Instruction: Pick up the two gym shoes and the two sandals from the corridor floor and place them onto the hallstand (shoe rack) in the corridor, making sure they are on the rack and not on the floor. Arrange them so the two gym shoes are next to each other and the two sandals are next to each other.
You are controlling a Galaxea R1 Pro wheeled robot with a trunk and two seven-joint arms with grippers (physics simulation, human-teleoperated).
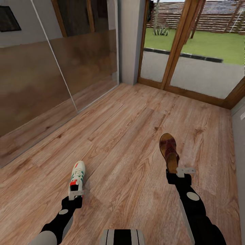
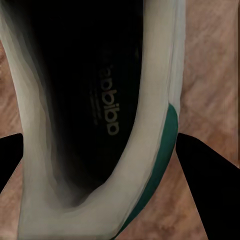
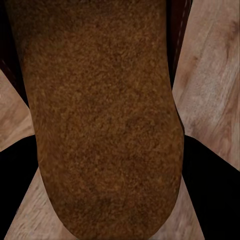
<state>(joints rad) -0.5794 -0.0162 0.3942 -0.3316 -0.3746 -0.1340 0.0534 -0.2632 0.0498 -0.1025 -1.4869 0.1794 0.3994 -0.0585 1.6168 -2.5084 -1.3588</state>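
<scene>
One white gym shoe [image 1: 78, 173] with green stripes and a red tongue label points away from me at the lower left, over the corridor floor [image 1: 129, 129]. My left gripper [image 1: 76, 194] is shut on its heel. In the left wrist view the dark fingers [image 2: 205, 175] flank the shoe's open heel [image 2: 150, 165]. A brown sandal [image 1: 169, 149] lies toe-forward at the right. My right gripper [image 1: 183, 172] is shut on its heel end. The right wrist view has fingers [image 3: 210, 170] on both sides of the tan footbed [image 3: 100, 125]. The hallstand is out of view.
A glossy brown panelled wall [image 1: 41, 85] runs along the left. Wood-framed glass doors [image 1: 177, 44] onto a lawn close the far end. A grey wall edge [image 1: 240, 136] stands at the right. Wood planks stretch ahead between them.
</scene>
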